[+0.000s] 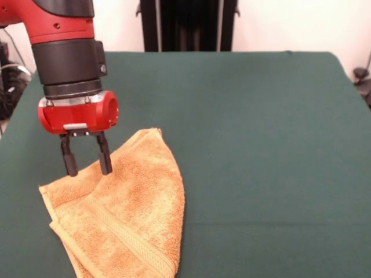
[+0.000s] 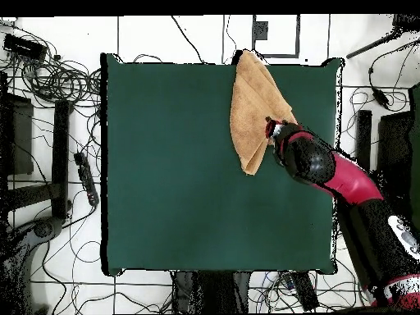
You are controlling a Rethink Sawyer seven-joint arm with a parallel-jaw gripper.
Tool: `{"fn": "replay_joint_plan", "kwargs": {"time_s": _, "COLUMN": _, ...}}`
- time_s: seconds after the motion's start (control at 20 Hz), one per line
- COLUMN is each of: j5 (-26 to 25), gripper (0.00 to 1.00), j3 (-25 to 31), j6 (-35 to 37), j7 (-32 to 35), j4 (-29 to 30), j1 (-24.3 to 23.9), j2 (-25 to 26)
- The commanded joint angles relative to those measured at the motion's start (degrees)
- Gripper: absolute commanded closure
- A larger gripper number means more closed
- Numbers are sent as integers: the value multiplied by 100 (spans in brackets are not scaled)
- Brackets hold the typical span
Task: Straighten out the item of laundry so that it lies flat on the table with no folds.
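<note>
The table (image 1: 261,145), covered in plain dark green cloth, fills most of the front view. Everything else sits in relation to the towel.

The robot arm (image 1: 66,52), red and black, comes down from above in the front view and ends directly over the towel's edge. In the overhead view the arm (image 2: 344,180) reaches in from one long side of the table toward that same edge.

The towel (image 1: 124,214), orange-yellow and fluffy, lies near the table's front edge in the front view, running out of the picture at the bottom. It is folded over itself into a rough triangle, with a woven band running diagonally across the lower part. In the overhead view the towel (image 2: 256,107) lies right of the middle of the table, one end at the table's edge.

The gripper (image 1: 87,167) hangs with its two black fingers (image 1: 104,156) pointing down and set apart. They hold nothing; the tips are at the towel's upper edge, whether touching it I cannot tell.
</note>
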Motion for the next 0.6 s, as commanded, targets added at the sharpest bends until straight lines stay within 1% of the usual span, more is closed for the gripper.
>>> {"fn": "replay_joint_plan", "kwargs": {"time_s": 0.05, "j5": -128, "gripper": 0, "j3": -39, "j6": 2869, "j7": -965, "j4": -628, "j1": -19, "j2": 316}}
{"fn": "replay_joint_plan", "kwargs": {"time_s": 0.2, "j5": -197, "gripper": 0, "j3": 58, "j6": 2595, "j7": -777, "j4": -530, "j1": -198, "j2": 422}}
{"fn": "replay_joint_plan", "kwargs": {"time_s": 0.35, "j5": -355, "gripper": 0, "j3": -95, "j6": 2382, "j7": -383, "j4": -588, "j1": -102, "j2": 433}}
{"fn": "replay_joint_plan", "kwargs": {"time_s": 0.45, "j5": -494, "gripper": 0, "j3": -130, "j6": 2083, "j7": -132, "j4": -481, "j1": -82, "j2": 485}}
{"fn": "replay_joint_plan", "kwargs": {"time_s": 0.6, "j5": -747, "gripper": 0, "j3": -125, "j6": 1446, "j7": 46, "j4": -262, "j1": -162, "j2": 713}}
